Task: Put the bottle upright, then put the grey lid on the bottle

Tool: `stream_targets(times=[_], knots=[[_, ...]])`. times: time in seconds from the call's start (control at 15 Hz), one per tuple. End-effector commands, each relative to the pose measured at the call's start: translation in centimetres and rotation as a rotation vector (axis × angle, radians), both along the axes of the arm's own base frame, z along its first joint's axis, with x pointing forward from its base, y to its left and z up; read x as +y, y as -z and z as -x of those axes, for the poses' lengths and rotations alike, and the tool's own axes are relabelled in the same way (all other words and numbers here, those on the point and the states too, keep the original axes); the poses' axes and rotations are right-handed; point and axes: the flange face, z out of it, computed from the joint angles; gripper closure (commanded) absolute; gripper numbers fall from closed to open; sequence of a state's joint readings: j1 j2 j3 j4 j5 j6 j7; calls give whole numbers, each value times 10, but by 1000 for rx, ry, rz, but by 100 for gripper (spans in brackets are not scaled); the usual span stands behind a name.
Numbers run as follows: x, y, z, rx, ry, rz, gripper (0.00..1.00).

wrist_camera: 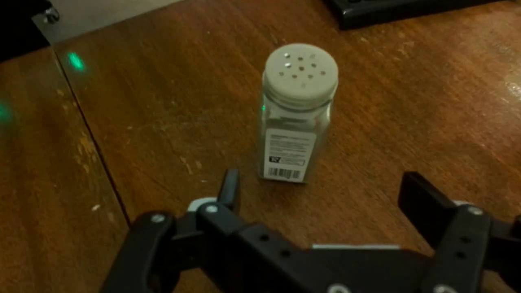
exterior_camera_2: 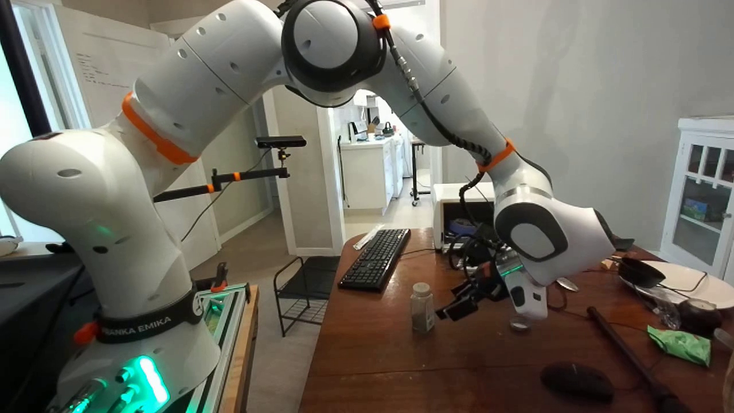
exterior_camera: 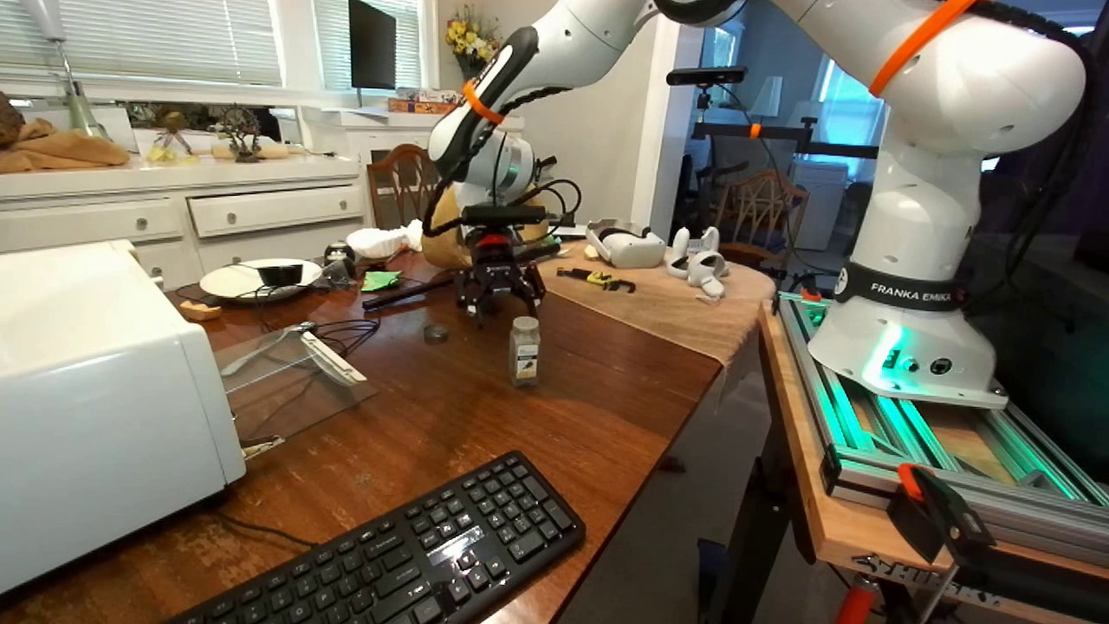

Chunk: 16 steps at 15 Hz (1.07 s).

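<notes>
The bottle [wrist_camera: 299, 118], clear with a white label and a pale perforated top, stands upright on the wooden table. It shows in both exterior views as the small bottle [exterior_camera: 525, 351] and the bottle [exterior_camera_2: 422, 310]. A small round grey lid [exterior_camera: 436, 333] lies flat on the table, apart from the bottle; in an exterior view the lid [exterior_camera_2: 520, 323] is partly under the arm. My gripper [wrist_camera: 319, 182] is open with nothing between its fingers. The bottle is just beyond the fingertips, nearer the left finger in the wrist view, with no contact visible. The lid is out of the wrist view.
A black keyboard [exterior_camera: 416, 555] lies along the table, beside a white toaster oven [exterior_camera: 104, 399] with its glass door [exterior_camera: 299, 394] lowered. A mouse [exterior_camera_2: 576, 382], a black rod [exterior_camera_2: 628, 358], a green packet [exterior_camera_2: 679, 345] and a white plate [exterior_camera_2: 714, 289] lie on the lid's side.
</notes>
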<state>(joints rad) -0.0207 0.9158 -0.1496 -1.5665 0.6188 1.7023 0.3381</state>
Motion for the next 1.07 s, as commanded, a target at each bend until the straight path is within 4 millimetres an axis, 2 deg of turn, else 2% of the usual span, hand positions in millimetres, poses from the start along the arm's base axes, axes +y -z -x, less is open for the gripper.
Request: stream_targets(times=[0.0, 0.2, 0.53, 0.73, 1.0], knots=[[28, -1, -3, -96, -129, 124, 0], [36, -15, -13, -167, -250, 236, 0], [25, -44, -39, -340, -412, 396, 0], [11, -51, -50, -511, -253, 373, 0], [-3, -47, -49, -701, -107, 383, 0]])
